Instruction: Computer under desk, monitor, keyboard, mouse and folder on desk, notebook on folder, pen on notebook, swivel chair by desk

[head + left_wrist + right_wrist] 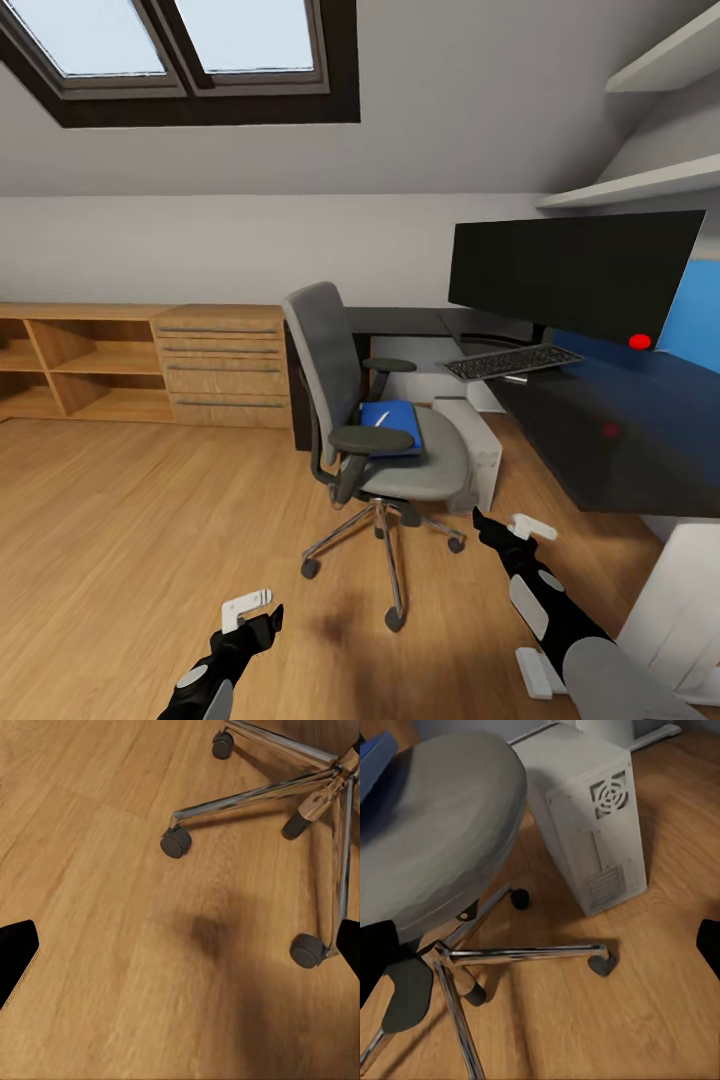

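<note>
The grey swivel chair point(385, 430) stands on the floor in front of the black desk point(610, 450). A blue folder point(395, 418) lies on its seat with a small whitish pen point(381, 417) on top. On the desk are the wide black monitor point(575, 270) and the keyboard point(512, 361). The light grey computer point(482, 452) stands on the floor between chair and desk, also seen close in the right wrist view point(592, 817). My left gripper point(256, 612) hangs open low over the floor. My right gripper point(505, 528) is open near the chair's base point(510, 960). The notebook and mouse are out of view.
Low wooden shelving and drawers point(140, 360) line the back wall at the left. White wall shelves point(640, 180) hang above the monitor under a sloped ceiling with skylights. A white desk pedestal point(680, 610) stands at the right. Chair casters point(175, 842) spread across the wooden floor.
</note>
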Robot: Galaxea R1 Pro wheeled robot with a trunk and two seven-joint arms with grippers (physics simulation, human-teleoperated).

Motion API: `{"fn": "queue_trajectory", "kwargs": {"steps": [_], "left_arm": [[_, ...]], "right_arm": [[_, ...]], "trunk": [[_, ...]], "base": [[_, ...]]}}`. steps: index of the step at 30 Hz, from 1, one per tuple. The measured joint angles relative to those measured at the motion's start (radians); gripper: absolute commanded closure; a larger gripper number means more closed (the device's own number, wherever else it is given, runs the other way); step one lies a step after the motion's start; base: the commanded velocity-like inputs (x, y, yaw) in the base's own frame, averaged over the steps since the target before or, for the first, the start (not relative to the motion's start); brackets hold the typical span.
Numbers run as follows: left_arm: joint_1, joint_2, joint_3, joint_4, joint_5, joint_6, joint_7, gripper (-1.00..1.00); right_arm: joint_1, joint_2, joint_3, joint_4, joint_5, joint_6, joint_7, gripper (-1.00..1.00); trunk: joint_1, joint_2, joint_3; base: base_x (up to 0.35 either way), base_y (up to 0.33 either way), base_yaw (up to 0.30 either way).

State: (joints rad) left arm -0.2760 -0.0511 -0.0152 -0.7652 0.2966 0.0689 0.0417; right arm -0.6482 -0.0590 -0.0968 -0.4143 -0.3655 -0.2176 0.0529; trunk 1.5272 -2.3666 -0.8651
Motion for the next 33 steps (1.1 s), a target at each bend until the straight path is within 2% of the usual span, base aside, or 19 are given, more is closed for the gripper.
{"fn": "queue_trajectory", "kwargs": {"steps": [9,16,26,33], "left_arm": [[0.0,0.0,0.0,0.004,-0.001,0.0,0.001,-1.0],[0.0,0.0,0.0,0.005,0.0,0.0,0.001,-1.0],[0.0,0.001,0.0,0.005,-0.002,0.0,0.0,-1.0],[0.0,0.002,0.0,0.006,-0.002,0.0,0.001,-1.0]], "right_arm": [[-0.003,-0.002,-0.002,-0.005,-0.017,0.107,0.001,-1.0],[-0.025,-0.001,-0.004,-0.005,-0.02,0.146,-0.026,-1.0],[-0.054,-0.004,-0.01,-0.006,-0.021,0.149,-0.04,-1.0],[-0.058,-0.005,-0.048,-0.001,-0.022,0.09,-0.038,-1.0]], "trunk": [[0.0,0.0,0.0],[0.0,0.0,0.0],[0.0,0.0,0.0],[0.0,0.0,0.0]], "base": [[0.038,0.026,0.0],[0.006,0.004,0.0],[0.05,0.001,0.0],[0.215,0.0,0.0]]}}
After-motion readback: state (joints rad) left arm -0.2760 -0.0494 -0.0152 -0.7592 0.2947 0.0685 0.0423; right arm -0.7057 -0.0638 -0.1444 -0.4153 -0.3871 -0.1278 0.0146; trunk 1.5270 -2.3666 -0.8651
